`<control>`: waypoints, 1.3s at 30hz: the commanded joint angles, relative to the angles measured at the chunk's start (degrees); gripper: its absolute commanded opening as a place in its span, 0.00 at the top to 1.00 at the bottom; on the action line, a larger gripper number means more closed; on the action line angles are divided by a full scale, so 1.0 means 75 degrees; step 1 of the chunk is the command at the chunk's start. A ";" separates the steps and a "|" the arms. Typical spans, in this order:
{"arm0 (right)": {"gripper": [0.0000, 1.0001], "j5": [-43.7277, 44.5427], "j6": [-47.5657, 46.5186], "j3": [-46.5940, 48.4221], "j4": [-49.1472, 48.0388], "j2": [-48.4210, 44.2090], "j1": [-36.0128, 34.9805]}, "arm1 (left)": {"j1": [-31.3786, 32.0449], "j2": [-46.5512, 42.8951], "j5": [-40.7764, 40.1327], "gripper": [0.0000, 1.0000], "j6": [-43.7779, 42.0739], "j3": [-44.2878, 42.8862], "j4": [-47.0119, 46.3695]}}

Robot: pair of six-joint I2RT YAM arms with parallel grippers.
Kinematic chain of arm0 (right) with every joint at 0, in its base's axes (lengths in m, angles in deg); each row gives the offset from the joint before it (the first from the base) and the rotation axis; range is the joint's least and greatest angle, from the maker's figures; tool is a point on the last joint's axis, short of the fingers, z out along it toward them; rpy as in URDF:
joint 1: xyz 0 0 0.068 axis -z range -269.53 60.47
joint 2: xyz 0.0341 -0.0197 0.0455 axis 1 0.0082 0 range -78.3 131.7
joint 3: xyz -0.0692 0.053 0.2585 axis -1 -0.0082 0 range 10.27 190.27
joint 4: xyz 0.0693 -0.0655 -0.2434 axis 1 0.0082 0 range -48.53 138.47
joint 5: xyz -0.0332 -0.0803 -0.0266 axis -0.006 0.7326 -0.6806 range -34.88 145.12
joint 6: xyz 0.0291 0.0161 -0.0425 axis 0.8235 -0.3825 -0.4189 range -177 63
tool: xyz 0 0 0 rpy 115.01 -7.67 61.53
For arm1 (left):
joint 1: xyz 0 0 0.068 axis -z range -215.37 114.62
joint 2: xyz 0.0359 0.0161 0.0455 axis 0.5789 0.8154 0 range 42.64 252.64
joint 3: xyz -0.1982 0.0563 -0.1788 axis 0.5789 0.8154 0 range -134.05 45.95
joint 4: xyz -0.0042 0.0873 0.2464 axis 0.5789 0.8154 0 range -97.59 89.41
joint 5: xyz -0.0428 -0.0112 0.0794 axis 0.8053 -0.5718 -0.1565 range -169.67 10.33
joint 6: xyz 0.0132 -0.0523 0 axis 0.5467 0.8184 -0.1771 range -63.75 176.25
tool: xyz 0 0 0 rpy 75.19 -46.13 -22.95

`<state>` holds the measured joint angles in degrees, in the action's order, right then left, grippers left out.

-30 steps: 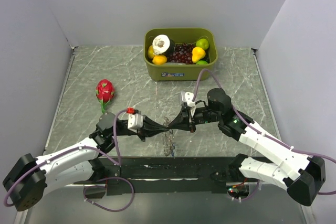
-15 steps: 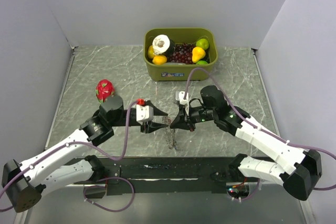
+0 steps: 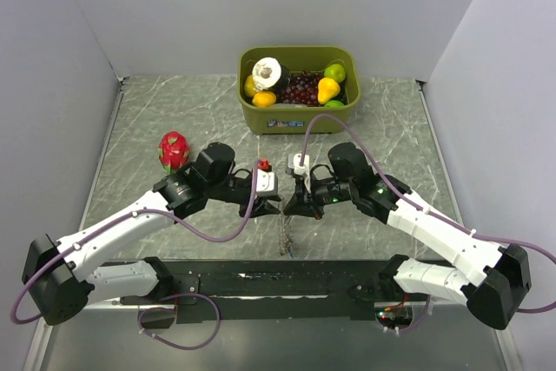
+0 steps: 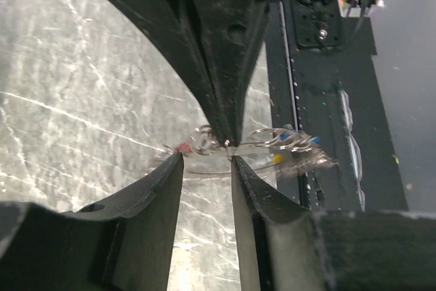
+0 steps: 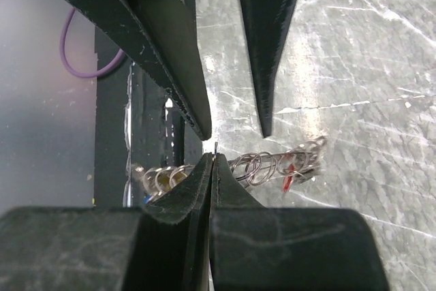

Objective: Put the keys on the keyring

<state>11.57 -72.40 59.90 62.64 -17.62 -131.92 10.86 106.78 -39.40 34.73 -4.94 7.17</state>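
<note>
My right gripper (image 3: 287, 208) is shut on the keyring (image 3: 283, 234), a thin wire loop hanging below it over the table's near middle. In the right wrist view my right gripper (image 5: 212, 158) pinches the keyring's wire, with small rings (image 5: 259, 165) and a red key (image 5: 287, 172) strung on it. My left gripper (image 3: 275, 206) faces it tip to tip and stands open. In the left wrist view the left gripper's fingertips (image 4: 178, 160) straddle the keyring (image 4: 204, 172). The keys (image 4: 310, 142) with blue and yellow heads cluster to the right.
A green bin (image 3: 300, 117) of fruit stands at the back centre. A dragon fruit (image 3: 173, 149) lies at the left, close behind the left arm. A black strip (image 3: 287, 280) runs along the near edge between the arm bases. Grey walls close in both sides.
The left gripper, shut a second ago, has opened. The left arm has swung forward and right, and the right gripper has turned and sunk slightly with the keyring.
</note>
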 commanded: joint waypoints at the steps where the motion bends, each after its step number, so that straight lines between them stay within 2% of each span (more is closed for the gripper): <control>1: 1.00 -0.0041 -0.0056 0.0438 -0.0338 -0.0146 0.0004 | 0.0011 0.0026 0.0501 0.61 -0.0272 -0.0328 0.0164; 12: 1.00 -0.0100 -0.0021 0.0403 -0.0408 -0.0123 0.0004 | 0.0011 0.0260 0.0864 0.63 -0.0108 -0.0152 -0.0128; 21: 1.00 -0.0135 -0.0033 0.0403 -0.0408 -0.0169 0.0004 | 0.0069 0.0507 0.0958 0.73 -0.0072 -0.0093 -0.0410; 27: 1.00 -0.0170 -0.0033 0.0414 -0.0397 -0.0134 -0.0008 | 0.0093 0.0589 0.0994 0.99 -0.0119 -0.0081 -0.0445; 31: 1.00 -0.0124 0.0014 0.0391 -0.0467 -0.0157 -0.0008 | 0.0093 0.0577 0.0994 0.99 -0.0061 0.0058 -0.0597; 34: 0.90 0.0087 0.0108 0.0263 -0.0630 -0.0391 0.0004 | 0.0093 0.0355 0.0853 0.99 0.0207 0.0432 -0.1250; 35: 0.82 0.0123 0.0131 0.0216 -0.0701 -0.0462 0.0015 | 0.0093 0.0285 0.0818 0.99 0.0290 0.0550 -0.1439; 39: 0.63 0.0135 0.0295 -0.0031 -0.1087 -0.0895 0.0132 | 0.0093 -0.0196 0.0585 0.99 0.0863 0.1182 -0.2564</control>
<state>12.71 -71.40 59.68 61.37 -19.60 -131.79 11.23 109.05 -34.74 37.13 1.03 -1.66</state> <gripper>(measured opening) 0.314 0.023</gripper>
